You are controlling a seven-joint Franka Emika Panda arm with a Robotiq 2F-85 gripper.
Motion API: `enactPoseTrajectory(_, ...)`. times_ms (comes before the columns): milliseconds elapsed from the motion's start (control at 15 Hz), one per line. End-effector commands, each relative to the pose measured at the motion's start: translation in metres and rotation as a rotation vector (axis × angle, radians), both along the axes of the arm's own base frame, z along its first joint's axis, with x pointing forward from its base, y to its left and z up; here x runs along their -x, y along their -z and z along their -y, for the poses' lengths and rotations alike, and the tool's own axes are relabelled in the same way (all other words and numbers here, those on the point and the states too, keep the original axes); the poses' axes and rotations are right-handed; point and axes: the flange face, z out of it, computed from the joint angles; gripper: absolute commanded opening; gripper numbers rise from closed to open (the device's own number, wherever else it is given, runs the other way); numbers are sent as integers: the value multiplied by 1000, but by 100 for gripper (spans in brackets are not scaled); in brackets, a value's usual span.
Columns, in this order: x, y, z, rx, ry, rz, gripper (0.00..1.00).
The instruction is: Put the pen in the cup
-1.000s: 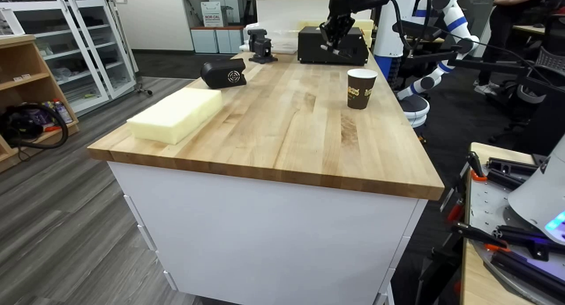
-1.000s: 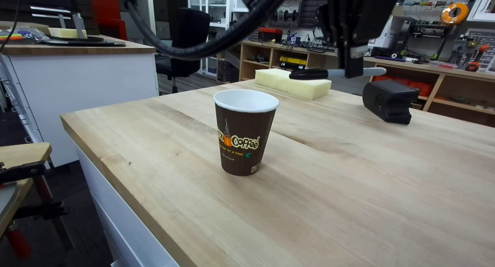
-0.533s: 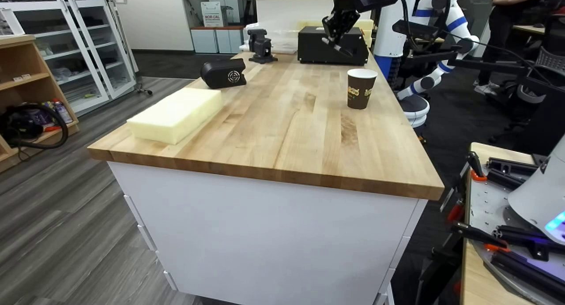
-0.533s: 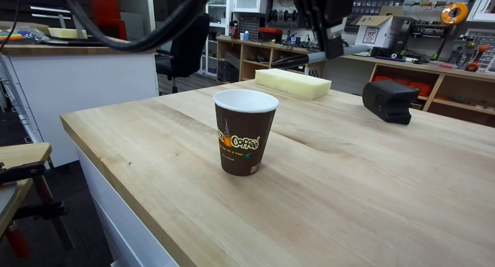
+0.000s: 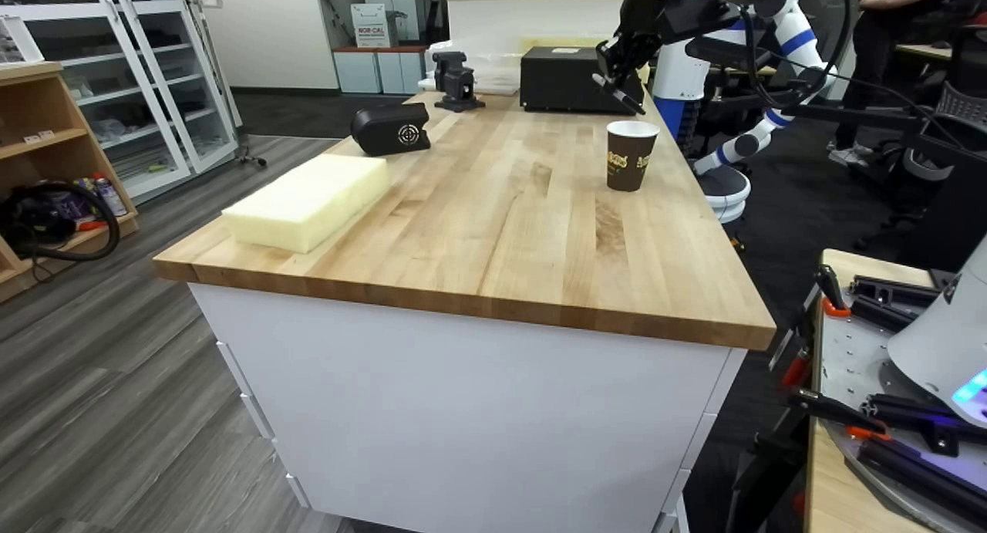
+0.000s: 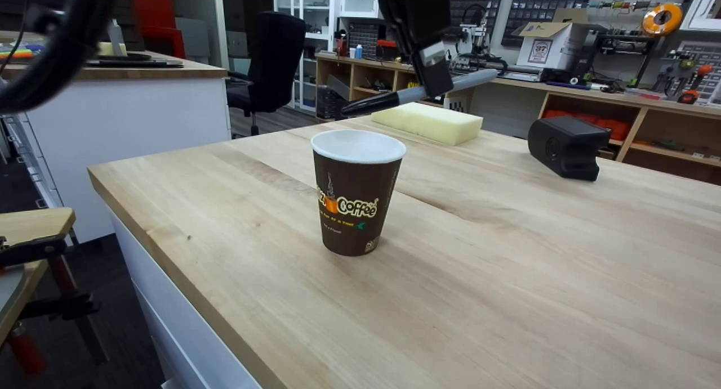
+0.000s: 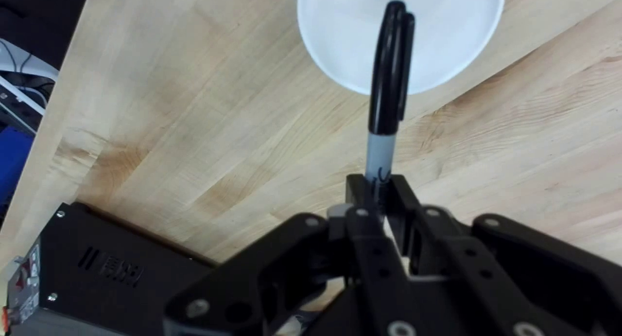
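Observation:
The cup [image 6: 355,203] is dark brown with a white rim and stands upright on the table; it also shows in an exterior view [image 5: 630,159] and from above in the wrist view [image 7: 340,44]. My gripper [image 7: 380,187] is shut on the pen [image 7: 384,83], a grey marker with a black cap. The pen is held around its grey body, off the table, tilted with the cap end lower, as an exterior view shows [image 6: 408,95]. In the wrist view the cap overlaps the cup's white opening. In an exterior view the cap tip is a little above the rim, apart from it.
A yellow foam block [image 5: 308,197] and a black rounded object [image 5: 390,129] lie on the wooden table [image 5: 478,232]. A black box [image 5: 567,82] stands behind, near the gripper. The table's side edge is close to the cup.
My gripper has moved with the pen toward the cup, rightward in one exterior view and leftward in the other. The pen's cap end has tilted further down. The cup has not moved.

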Motion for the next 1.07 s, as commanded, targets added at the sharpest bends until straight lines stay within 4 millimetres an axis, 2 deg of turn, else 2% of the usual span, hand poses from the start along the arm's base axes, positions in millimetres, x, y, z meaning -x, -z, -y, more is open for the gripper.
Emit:
enactPoseTrajectory(0, 28, -10, -6, 26, 17, 65, 43)
enactPoseTrajectory(333, 42, -18, -12, 33, 34, 89, 77)
enactPoseTrajectory(600, 50, -21, -23, -69, 67, 34, 100)
enactPoseTrajectory(1000, 73, -49, -56, -120, 121, -36, 100)
